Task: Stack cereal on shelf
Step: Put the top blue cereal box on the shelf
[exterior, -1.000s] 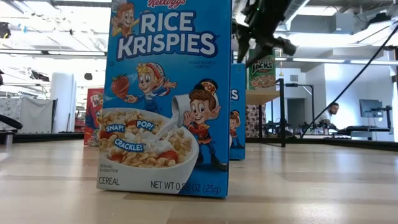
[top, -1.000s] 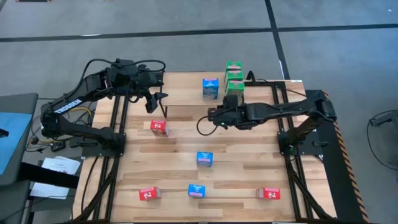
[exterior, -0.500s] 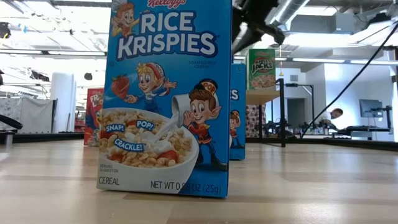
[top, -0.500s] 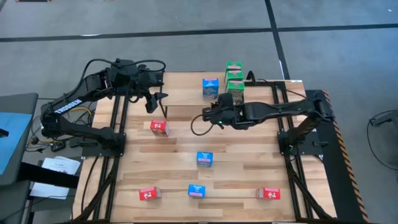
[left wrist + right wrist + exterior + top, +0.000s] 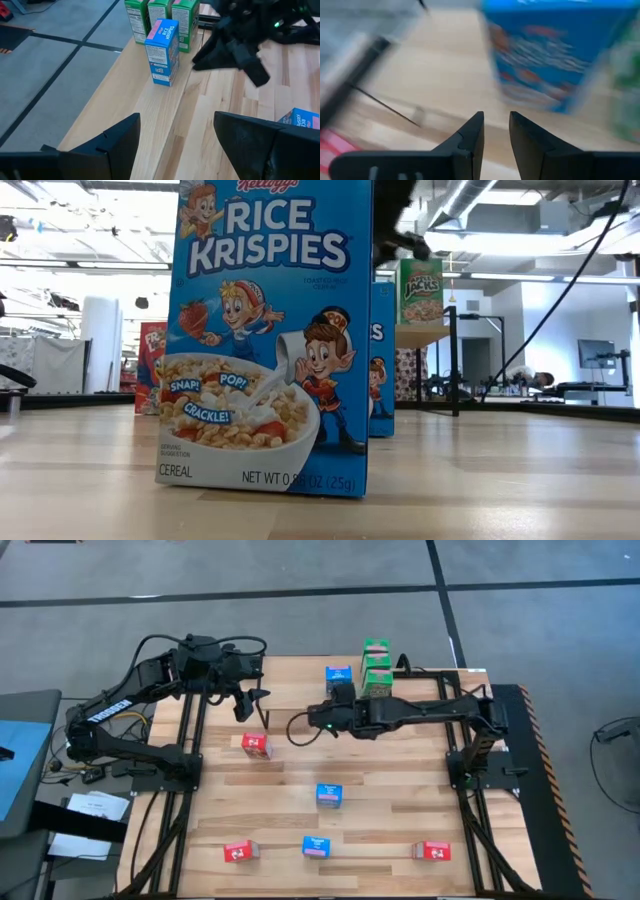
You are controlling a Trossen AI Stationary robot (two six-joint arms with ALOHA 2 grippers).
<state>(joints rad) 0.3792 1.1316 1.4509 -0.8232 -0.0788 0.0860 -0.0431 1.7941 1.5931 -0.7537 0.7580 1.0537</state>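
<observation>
While Rice Krispies box fills low view, labelled "CEREAL", "SNAP! POP! CRACKLE!", loose red and blue boxes dot table. Right gripper hangs beside shelf, fingers nearly together, empty; should spread before next pick. Farther: three green boxes and blue box on shelf. Left gripper waits, jaws apart.
</observation>
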